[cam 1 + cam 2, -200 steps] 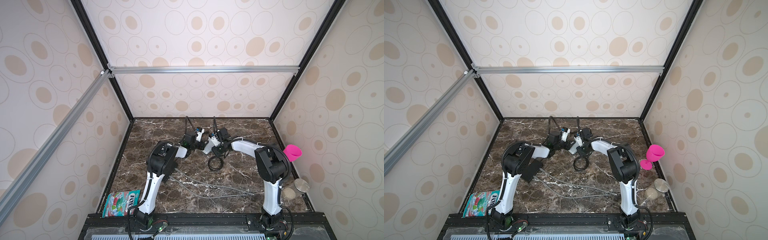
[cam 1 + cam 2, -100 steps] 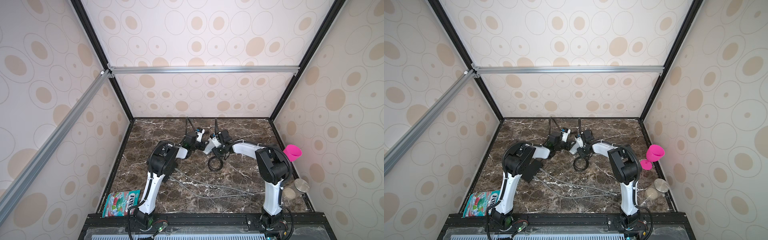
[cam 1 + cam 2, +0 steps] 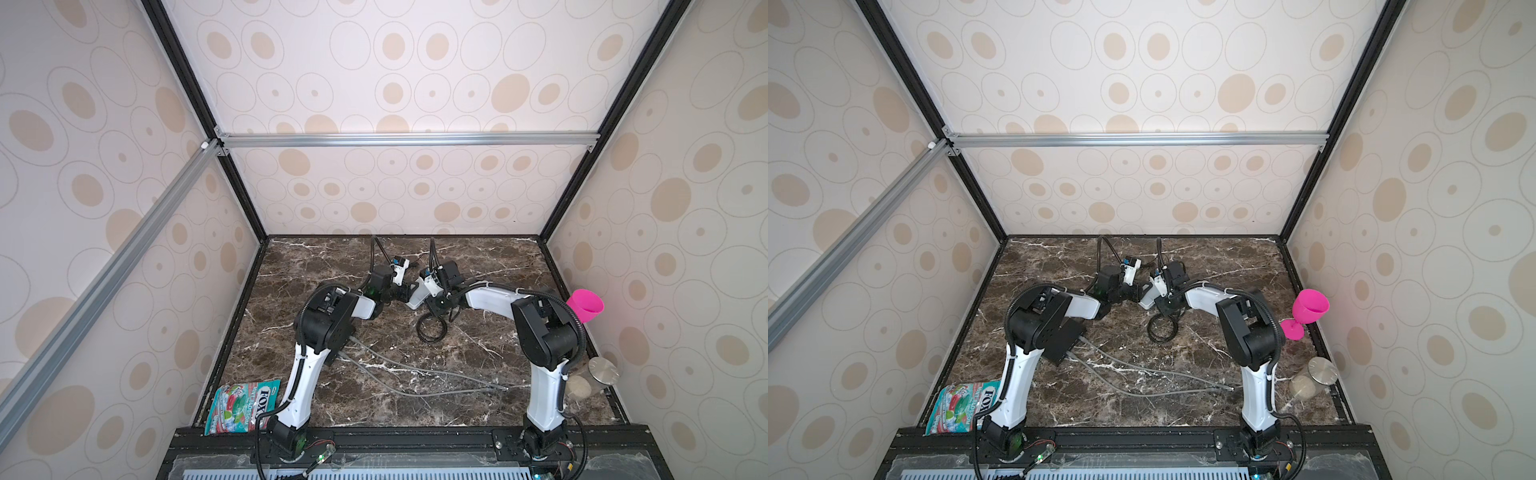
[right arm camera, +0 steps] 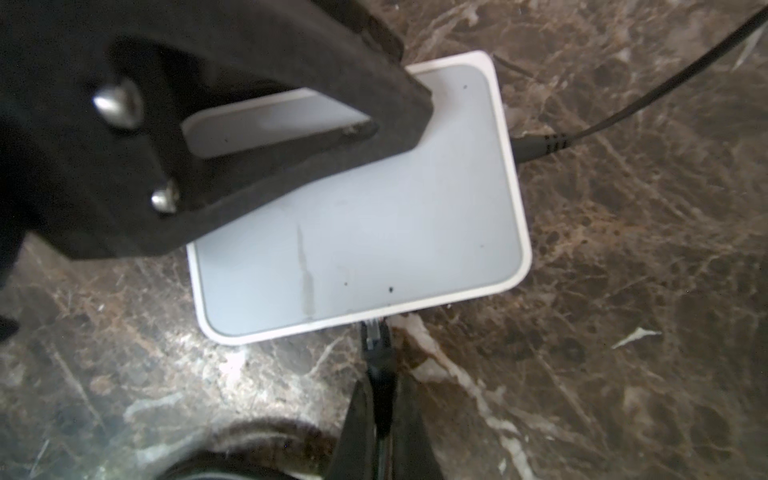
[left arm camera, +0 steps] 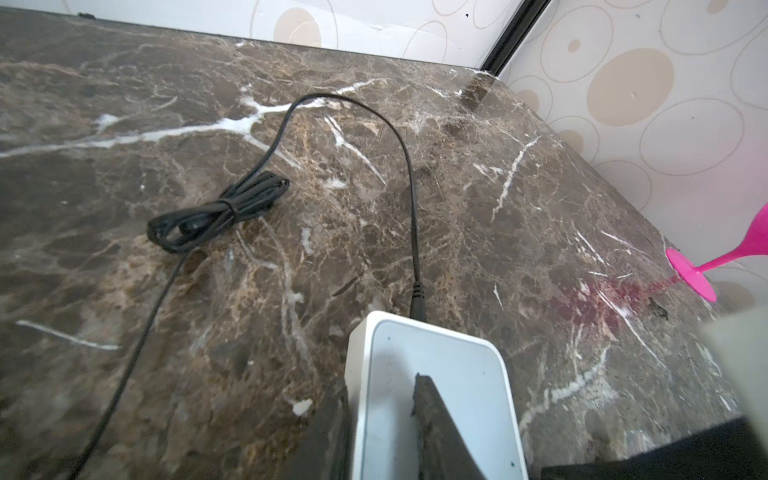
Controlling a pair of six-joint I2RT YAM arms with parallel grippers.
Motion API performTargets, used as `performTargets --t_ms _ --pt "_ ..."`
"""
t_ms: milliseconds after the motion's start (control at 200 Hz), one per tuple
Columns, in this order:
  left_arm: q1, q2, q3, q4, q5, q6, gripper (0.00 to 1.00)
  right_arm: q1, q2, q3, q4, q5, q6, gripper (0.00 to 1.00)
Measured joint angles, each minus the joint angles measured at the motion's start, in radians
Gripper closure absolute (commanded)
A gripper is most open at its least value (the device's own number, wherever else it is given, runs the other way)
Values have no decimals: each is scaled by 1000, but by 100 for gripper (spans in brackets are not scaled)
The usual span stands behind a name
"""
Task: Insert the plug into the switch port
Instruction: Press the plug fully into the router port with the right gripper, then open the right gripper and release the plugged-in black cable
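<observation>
The white switch lies on the marble near the middle back, seen in both top views. My left gripper is shut on one end of it, one finger under its side and the other across its top face. My right gripper is shut on the black boot of the plug. The plug's clear tip meets the switch's near side wall; the port is hidden under the rim. A black power lead sits in the adjoining side.
The power lead's coiled bundle lies just behind the switch. Grey cables run across the front. A pink goblet and a metal-lidded jar stand at the right edge. A sweets bag lies front left.
The right wrist has edged slightly to the right beside the switch. The left arm and the switch keep their places.
</observation>
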Motion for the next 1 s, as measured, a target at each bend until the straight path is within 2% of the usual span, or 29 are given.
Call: performTargets --t_ms 60,100,280,320,380,480,625,765,880,1000 --pt "-6 -12 -23 7 1 -10 67 3 -16 -20 -1 0 2 68" --pt "-15 -20 -35 4 13 -19 66 5 -24 -24 14 -2 4 61" --pt "-60 -77 -85 -29 -58 -23 66 9 -121 -71 -1 31 11 54" --pt "-68 -93 -101 -38 -74 -23 66 9 -174 -98 1 41 17 52" --pt "-77 -120 -128 -51 -106 -23 64 7 -264 -145 0 62 35 44" --pt "-81 -170 -194 -48 -147 -23 64 5 -429 -206 -23 113 121 38" --pt "-82 -259 -336 0 -177 -22 64 3 -559 -216 -134 193 385 40" --pt "-82 -325 -462 82 -176 -19 64 -1 -571 -269 -239 165 636 43" --pt "-82 -363 -521 142 -176 -16 64 -1 -570 -364 -289 120 776 50" --pt "-82 -383 -534 187 -171 -13 64 1 -562 -396 -323 104 856 52"
